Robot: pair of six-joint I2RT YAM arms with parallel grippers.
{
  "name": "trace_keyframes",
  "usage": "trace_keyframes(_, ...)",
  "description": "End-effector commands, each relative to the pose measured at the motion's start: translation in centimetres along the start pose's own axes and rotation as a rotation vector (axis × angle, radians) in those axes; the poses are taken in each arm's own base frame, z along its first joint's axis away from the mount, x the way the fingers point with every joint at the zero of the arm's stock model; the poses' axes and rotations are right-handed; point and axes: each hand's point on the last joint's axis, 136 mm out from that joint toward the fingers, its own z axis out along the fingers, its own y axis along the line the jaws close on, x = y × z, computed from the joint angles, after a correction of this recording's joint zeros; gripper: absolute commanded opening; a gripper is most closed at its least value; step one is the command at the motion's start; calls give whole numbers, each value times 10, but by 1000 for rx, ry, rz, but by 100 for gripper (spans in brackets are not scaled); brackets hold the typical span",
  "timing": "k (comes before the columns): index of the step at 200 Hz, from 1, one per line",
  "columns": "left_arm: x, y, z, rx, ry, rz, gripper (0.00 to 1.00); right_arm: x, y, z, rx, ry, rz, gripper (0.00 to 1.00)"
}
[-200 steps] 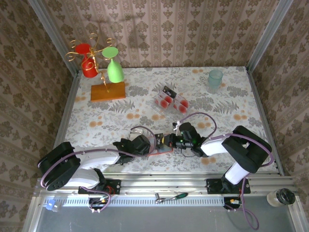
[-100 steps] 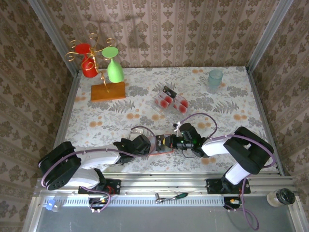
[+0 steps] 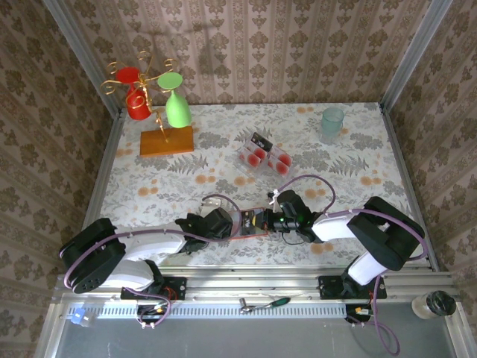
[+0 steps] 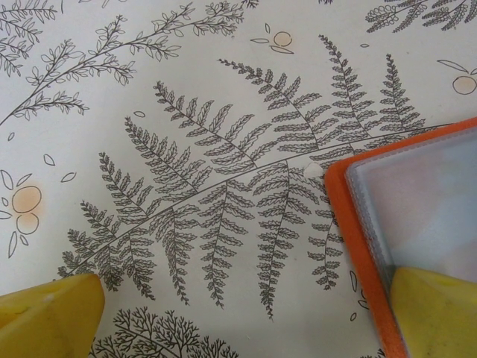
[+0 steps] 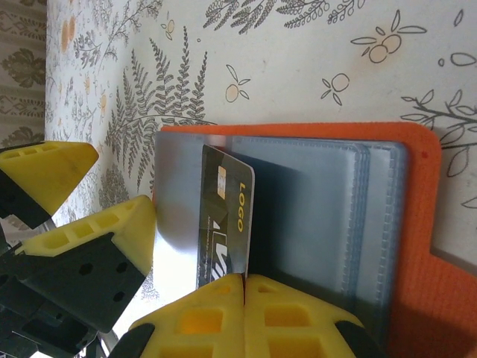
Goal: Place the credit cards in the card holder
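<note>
When we examined the overhead view, the card holder (image 3: 252, 224) lay open in the lower middle of the frame, between the two wrists. We found the right gripper (image 5: 244, 287) clenched on a dark card (image 5: 223, 216) lettered LOGO. The card stood on edge over the holder's grey-blue sleeves, and we could not tell whether its edge had entered a sleeve. We found the left gripper (image 4: 242, 317) released, its jaws spread wide. One of its fingertips (image 4: 436, 306) sat over the holder's orange edge at the lower right of its wrist view, and the other over the bare tablecloth (image 4: 186, 112) at the lower left. The remaining credit cards (image 3: 264, 155) lay clustered above centre in the overhead view, well apart from the holder.
</note>
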Motion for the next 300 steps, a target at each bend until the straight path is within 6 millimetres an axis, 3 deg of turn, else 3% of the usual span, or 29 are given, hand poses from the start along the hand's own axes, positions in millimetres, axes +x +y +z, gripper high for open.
trace_keyframes(1, 12, 5, 2, -27, 36, 19, 100, 14, -13, -1, 42, 51, 8, 0)
trace_keyframes(135, 8, 2, 2, -20, 31, 25, 100, 25, -6, 23, 68, 206, 9, 0)
trace_keyframes(168, -2, 7, -5, -27, 12, 7, 100, 14, 5, 10, 102, 199, -60, 32)
trace_keyframes(187, -5, 12, -10, -21, 3, -26, 100, 5, 12, -2, 140, 180, -113, 39)
trace_keyframes(213, -3, 22, -11, -22, 10, -61, 100, -4, 14, -11, 198, 178, -174, 38)
trace_keyframes(230, 0, 29, -10, -40, 24, -68, 100, -7, 11, -12, 244, 193, -207, 29)
trace_keyframes(261, 6, 33, -5, -45, 70, -69, 100, -6, 12, -4, 279, 229, -246, 14)
trace_keyframes(300, 12, 32, 1, -58, 112, -46, 100, -1, 12, 8, 323, 261, -289, 11)
